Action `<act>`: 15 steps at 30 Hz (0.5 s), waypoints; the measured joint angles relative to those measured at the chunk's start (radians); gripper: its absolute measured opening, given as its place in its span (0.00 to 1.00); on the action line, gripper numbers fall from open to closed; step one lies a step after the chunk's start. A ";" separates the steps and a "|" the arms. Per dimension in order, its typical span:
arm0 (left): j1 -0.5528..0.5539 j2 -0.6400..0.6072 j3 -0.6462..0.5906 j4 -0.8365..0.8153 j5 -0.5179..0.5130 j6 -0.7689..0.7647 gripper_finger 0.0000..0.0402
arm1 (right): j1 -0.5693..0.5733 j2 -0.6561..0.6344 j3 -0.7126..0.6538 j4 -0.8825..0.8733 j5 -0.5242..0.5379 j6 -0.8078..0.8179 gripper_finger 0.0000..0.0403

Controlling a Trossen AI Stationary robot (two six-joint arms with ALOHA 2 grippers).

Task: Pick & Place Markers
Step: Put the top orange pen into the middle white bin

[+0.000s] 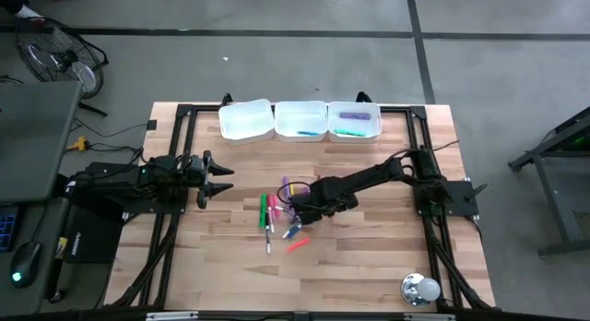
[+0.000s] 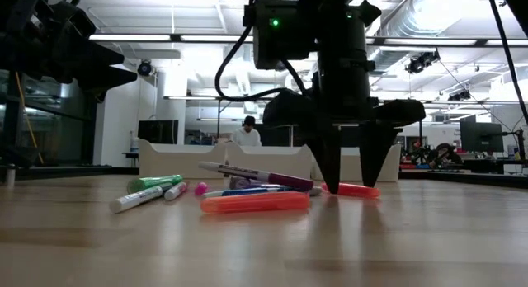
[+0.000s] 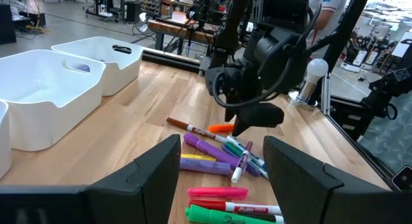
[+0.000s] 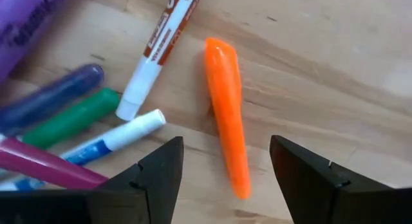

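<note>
Nearest the low camera lies 1 orange marker (image 2: 254,202) flat on the wooden table (image 2: 264,246), with a second orange marker (image 4: 228,114) just behind it, between the spread fingers of our right hand (image 2: 356,178). That hand (image 4: 225,179) hangs open right over the second orange marker, fingertips down at the table on either side and gripping nothing. We count the loose markers (image 1: 281,215) in 1 cluster at mid-table: from the left wrist view, 2 purple ones (image 3: 207,148), 1 pink (image 3: 217,192), 1 green (image 3: 219,215), 1 brown-tipped with a white barrel (image 3: 193,128), plus a tangle of thin ones we cannot count exactly. Beside the orange marker the right wrist view shows 1 green marker (image 4: 71,120), 1 dark blue (image 4: 51,94) and 2 with white barrels (image 4: 116,141).

Along the far edge stand 3 white trays (image 1: 300,120) in a row; the right one holds 1 purple marker (image 1: 354,116) and 1 green (image 1: 348,132), the middle one a teal marker (image 1: 306,133). Our left hand (image 1: 214,178) waits open to the left of the cluster, above the table.
</note>
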 joint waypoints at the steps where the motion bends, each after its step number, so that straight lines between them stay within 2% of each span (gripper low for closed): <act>1: 0.000 0.000 0.000 0.000 0.000 0.000 0.55 | 0.000 0.000 0.000 -0.002 0.000 -0.034 0.55; 4: 0.000 0.000 0.000 0.000 0.000 0.000 0.55 | -0.003 -0.002 -0.013 0.003 0.003 -0.133 0.55; 10: 0.000 0.000 0.000 0.000 0.000 0.000 0.55 | -0.015 -0.011 -0.076 0.094 -0.045 -0.161 0.55; 15: 0.000 0.000 0.000 0.000 0.000 0.000 0.55 | -0.016 -0.010 -0.098 0.124 -0.045 -0.258 0.55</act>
